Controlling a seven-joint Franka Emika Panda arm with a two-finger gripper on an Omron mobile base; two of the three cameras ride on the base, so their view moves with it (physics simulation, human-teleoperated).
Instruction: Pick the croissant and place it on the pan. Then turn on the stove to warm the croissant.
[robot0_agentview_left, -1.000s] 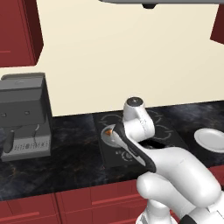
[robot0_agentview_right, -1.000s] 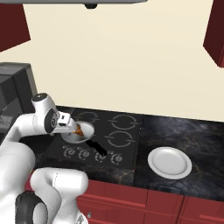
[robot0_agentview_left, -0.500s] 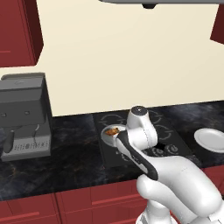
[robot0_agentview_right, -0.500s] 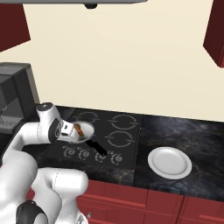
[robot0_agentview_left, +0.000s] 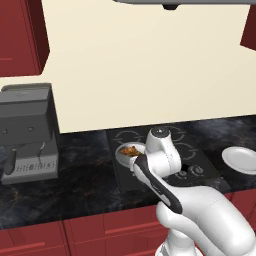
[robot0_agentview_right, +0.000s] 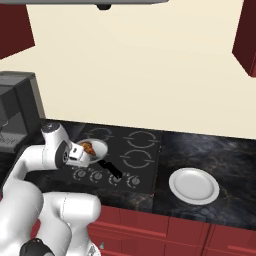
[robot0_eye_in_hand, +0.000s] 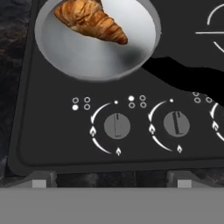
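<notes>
Pincer (robot0_eye_in_hand: 112, 181) spread, empty | one croissant (robot0_eye_in_hand: 92, 18) in one pan (robot0_eye_in_hand: 87, 57) | four knobs (robot0_eye_in_hand: 117, 126)

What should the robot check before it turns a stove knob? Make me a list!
1. Croissant is in the pan: ok.
2. Pan sits on the stove, over the left part: ok.
3. Gripper holds nothing, its fingertips apart: ok.
4. Gripper is lined up with the left knob: ok, the knob lies just ahead of the fingertips.
5. This knob belongs to the burner under the pan: cannot tell.
6. Pan handle is out of the way of the knob: ok.
</notes>
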